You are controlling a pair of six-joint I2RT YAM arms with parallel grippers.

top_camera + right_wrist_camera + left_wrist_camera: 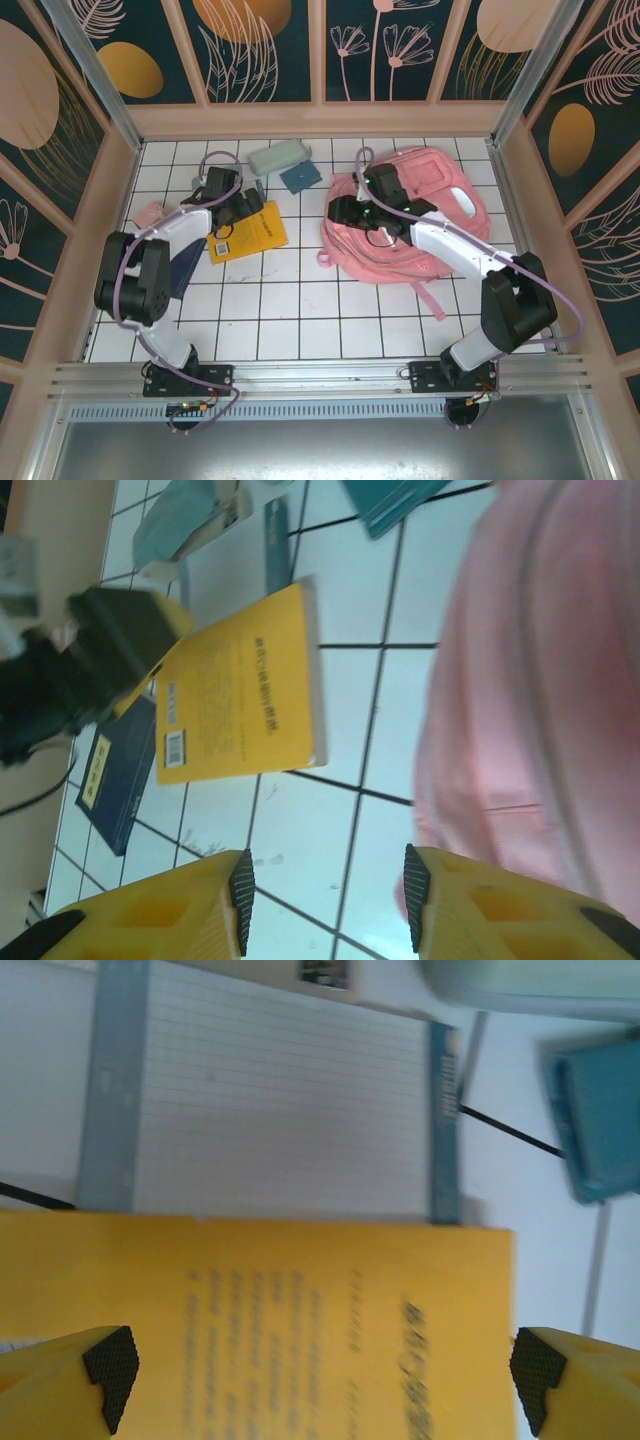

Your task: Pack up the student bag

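The student bag [420, 215], a big pink backpack, lies flat at the right of the tiled table, and its pink fabric [540, 680] also lines the right side of the right wrist view. My right gripper [345, 212] hangs at the bag's left edge. It [328, 898] is partly open, with only bare tile between the pads, and its right finger is close beside the fabric. My left gripper [230, 205] hovers over a yellow book [250, 232]. Its jaws [320, 1375] stand wide open above the yellow cover [300, 1320], holding nothing.
A lined notebook [270, 1110] lies partly under the yellow book. A pale green case [280, 157] and a teal booklet [300, 177] sit behind it. A dark blue book [185, 265] lies under the left arm, and a small pink item [150, 213] rests near the left wall.
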